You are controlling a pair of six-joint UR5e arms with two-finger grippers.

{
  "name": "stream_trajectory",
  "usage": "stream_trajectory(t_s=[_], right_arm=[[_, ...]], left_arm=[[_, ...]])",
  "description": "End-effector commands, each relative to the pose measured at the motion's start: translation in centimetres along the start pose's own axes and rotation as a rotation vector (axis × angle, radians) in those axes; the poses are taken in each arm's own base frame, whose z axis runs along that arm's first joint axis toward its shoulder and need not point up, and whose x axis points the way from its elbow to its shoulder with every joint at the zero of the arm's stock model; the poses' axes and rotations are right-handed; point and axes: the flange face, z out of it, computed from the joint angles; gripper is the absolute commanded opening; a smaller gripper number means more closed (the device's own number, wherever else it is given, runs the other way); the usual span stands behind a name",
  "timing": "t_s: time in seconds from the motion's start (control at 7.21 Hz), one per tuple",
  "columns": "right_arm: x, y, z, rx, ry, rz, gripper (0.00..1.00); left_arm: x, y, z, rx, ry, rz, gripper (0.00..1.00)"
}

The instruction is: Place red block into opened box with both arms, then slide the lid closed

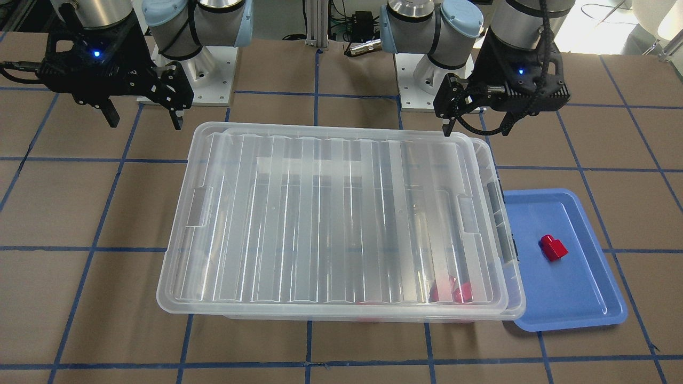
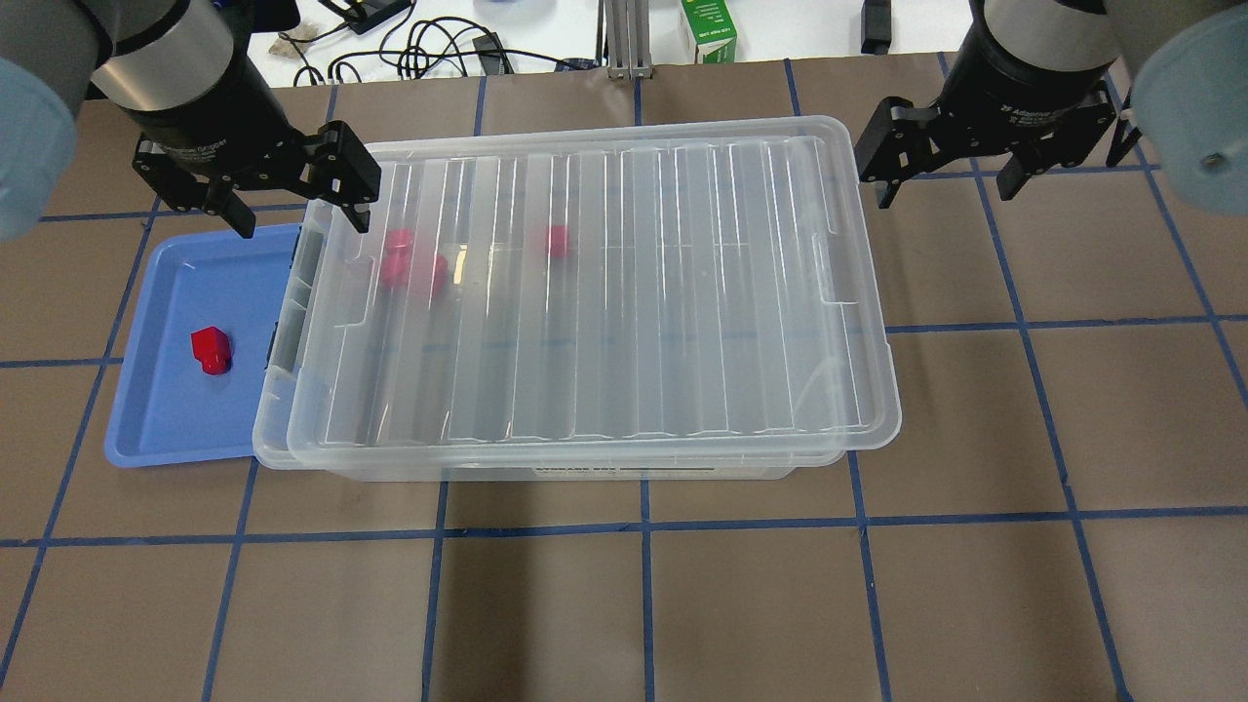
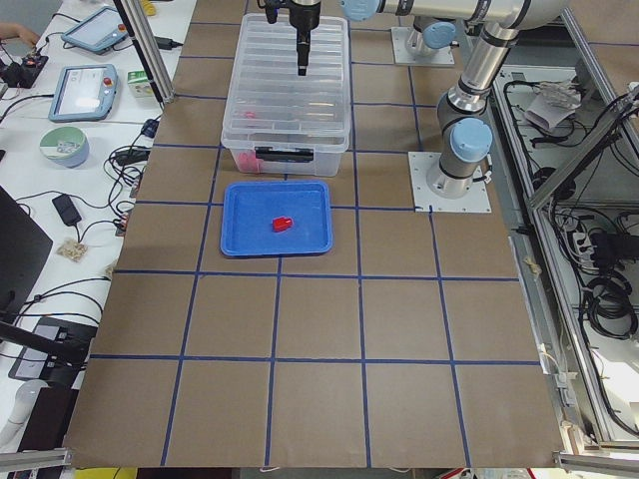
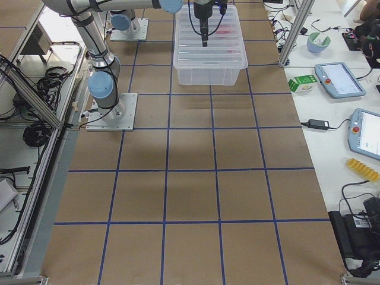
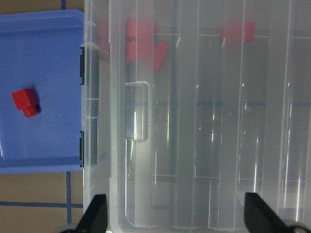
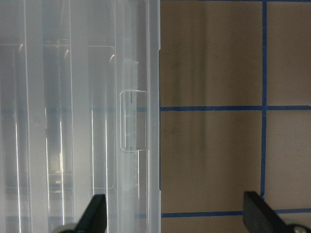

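Note:
One red block (image 1: pixel 553 248) (image 2: pixel 211 350) (image 5: pixel 24 102) lies on a shallow blue tray (image 1: pixel 576 298) (image 2: pixel 166 419) beside the box's latch end. The clear box (image 1: pixel 507 224) (image 2: pixel 278 341) carries its ribbed lid (image 1: pixel 331 213) (image 2: pixel 604 292), shifted slightly toward my right so a narrow strip at the latch end stays uncovered. Through the lid, several more red blocks (image 2: pixel 414 263) (image 5: pixel 143 43) show inside. My left gripper (image 2: pixel 299 210) (image 1: pixel 477 120) (image 5: pixel 176 216) hangs open over the box's near-left corner. Off the lid's right end, my right gripper (image 2: pixel 946 187) (image 1: pixel 144 118) (image 6: pixel 175 216) hangs open and empty.
Both arm bases (image 1: pixel 187 80) (image 1: pixel 427 80) stand just behind the box. Brown table covering with a blue tape grid (image 2: pixel 643 526) spreads in front. Side tables hold tablets (image 4: pixel 339 78), a green carton (image 4: pixel 303 82), a bowl and cables.

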Motion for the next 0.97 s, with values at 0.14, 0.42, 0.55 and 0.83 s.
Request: stream_trajectory(t_s=[0.14, 0.42, 0.55, 0.83], right_arm=[[-0.7, 0.1, 0.4, -0.010, -0.058, 0.016, 1.00], [-1.0, 0.3, 0.2, -0.009, -0.069, 0.073, 1.00], [-0.9, 0.1, 0.0, -0.003, -0.065, 0.082, 1.00], [-1.0, 0.2, -0.6, 0.007, -0.072, 0.085, 1.00]], left_arm=[[0.0, 0.0, 0.1, -0.002, 0.001, -0.003, 1.00], [0.0, 0.0, 0.1, -0.002, 0.001, -0.003, 1.00], [0.0, 0.0, 0.1, -0.002, 0.003, -0.003, 1.00], [0.0, -0.1, 0.3, -0.005, 0.003, -0.003, 1.00]])
